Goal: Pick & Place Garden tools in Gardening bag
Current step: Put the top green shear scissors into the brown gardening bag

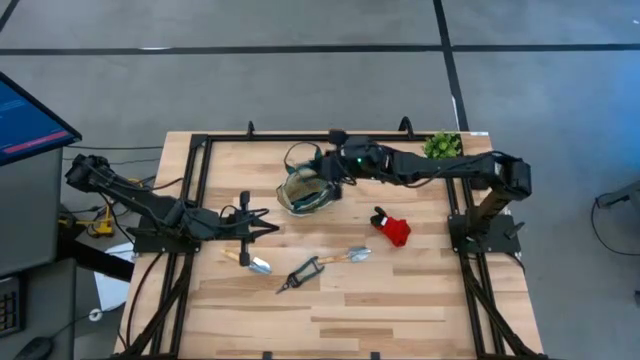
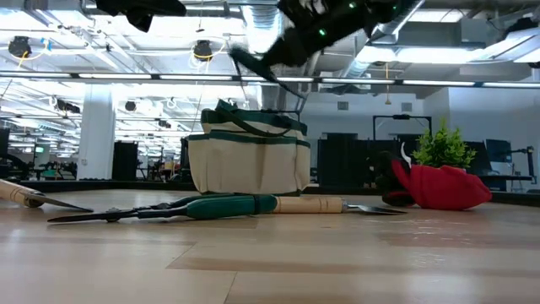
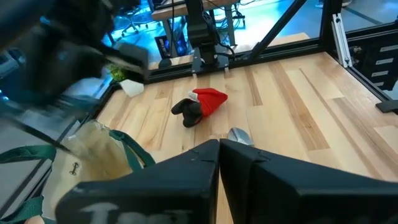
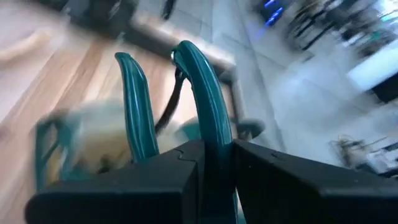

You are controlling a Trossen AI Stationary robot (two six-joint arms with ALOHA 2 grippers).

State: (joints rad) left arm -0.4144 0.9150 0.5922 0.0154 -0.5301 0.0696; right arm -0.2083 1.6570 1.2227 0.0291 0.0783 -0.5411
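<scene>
High view, left side: the left end effector (image 1: 262,224) hovers high over the pale wooden counter (image 1: 400,290), its fingers closed and empty.
Front of counter: a small silver trowel with a wooden handle (image 1: 247,261) lies nearest the left arm; just right of it lie green-handled shears with dark blades (image 1: 301,273), then a second small silver trowel with a wooden handle (image 1: 347,256).
Middle back: the cream fabric gardening bag with dark green trim (image 1: 305,186) stands upright, mouth open.
Right end effector (image 1: 322,165): held above the bag's mouth, clamped on a teal-handled hand tool (image 4: 186,93), whose two handles stick out past the fingers in the right wrist view.
Right of centre: a red-and-black piece (image 1: 392,228) lies alone.
Far corner: a small green potted plant (image 1: 441,146).
</scene>
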